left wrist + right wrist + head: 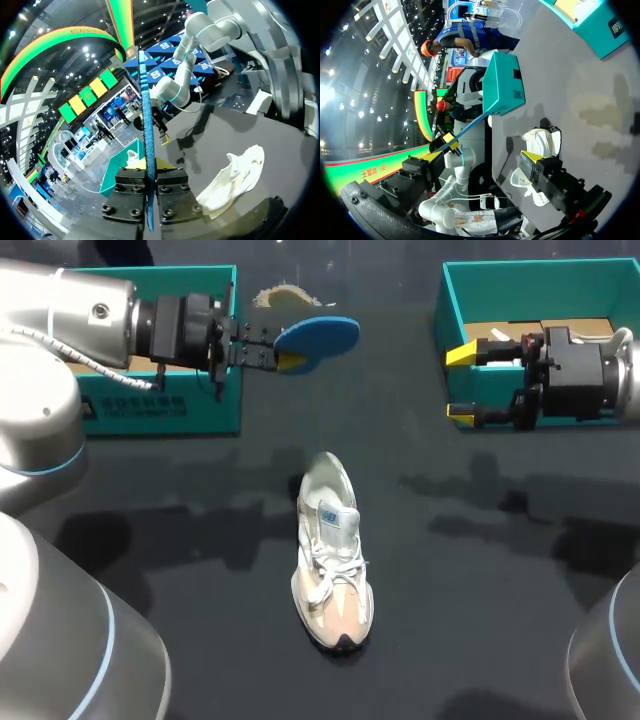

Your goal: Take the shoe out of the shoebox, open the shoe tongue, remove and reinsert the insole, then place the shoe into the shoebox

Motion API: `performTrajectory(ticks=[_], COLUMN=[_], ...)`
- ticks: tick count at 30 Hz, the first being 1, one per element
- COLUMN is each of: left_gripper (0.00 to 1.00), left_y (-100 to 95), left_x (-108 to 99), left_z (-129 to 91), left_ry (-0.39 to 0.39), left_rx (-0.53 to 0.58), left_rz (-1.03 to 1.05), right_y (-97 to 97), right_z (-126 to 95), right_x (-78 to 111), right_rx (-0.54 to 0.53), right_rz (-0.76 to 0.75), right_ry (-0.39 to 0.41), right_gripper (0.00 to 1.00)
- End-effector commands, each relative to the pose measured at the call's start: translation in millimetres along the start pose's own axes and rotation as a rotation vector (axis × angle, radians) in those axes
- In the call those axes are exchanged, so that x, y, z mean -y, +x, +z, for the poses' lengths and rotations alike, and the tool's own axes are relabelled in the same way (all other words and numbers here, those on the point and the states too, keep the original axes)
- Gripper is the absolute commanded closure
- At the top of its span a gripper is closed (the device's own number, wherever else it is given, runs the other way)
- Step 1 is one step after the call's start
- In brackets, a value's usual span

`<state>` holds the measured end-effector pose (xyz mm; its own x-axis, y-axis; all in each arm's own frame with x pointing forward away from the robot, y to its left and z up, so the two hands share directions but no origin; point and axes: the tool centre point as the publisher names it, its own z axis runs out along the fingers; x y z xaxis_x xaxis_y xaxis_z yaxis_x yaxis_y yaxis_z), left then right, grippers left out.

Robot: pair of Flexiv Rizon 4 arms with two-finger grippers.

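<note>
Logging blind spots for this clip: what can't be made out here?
Shoe interior: head view, tongue and laces cover it.
Left box contents: head view, left arm covers them.
Right box floor: head view, right arm covers part.
Pale thing behind the insole: head view, too small to identify.

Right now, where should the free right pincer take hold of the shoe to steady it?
Probably the heel collar, from above on the right: the shoe stands upright, mouth open upward, so the open right pincer can straddle that rim.
</note>
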<state>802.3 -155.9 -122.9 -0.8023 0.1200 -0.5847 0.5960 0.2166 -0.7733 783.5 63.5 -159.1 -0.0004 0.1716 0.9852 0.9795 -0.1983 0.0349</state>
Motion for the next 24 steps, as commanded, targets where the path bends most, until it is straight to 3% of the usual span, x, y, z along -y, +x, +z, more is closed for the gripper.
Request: performTrajectory(ticks=[1,6,15,24], left_gripper=[1.0,1.0,1.0,1.0], left_y=[-1.8,2.1,-1.4,-8.5], left_x=[0,-2,-14,-18], left_z=[1,8,9,15], left_ry=[-0.001,-0.01,0.058,0.048], left_rx=[-0.004,0.005,0.071,0.088], left_rz=[0.001,0.155,0.484,0.732], right_y=[0.1,0.1,0.1,0.1], right_z=[1,1,1,1], right_x=[0.6,0.6,0.6,0.6], right_rx=[0.002,0.002,0.002,0.002], right_rz=[0.001,0.001,0.001,0.001], right_ry=[-0.001,-0.001,-0.001,-0.001], right_gripper=[0.0,0.0,0.0,0.0])
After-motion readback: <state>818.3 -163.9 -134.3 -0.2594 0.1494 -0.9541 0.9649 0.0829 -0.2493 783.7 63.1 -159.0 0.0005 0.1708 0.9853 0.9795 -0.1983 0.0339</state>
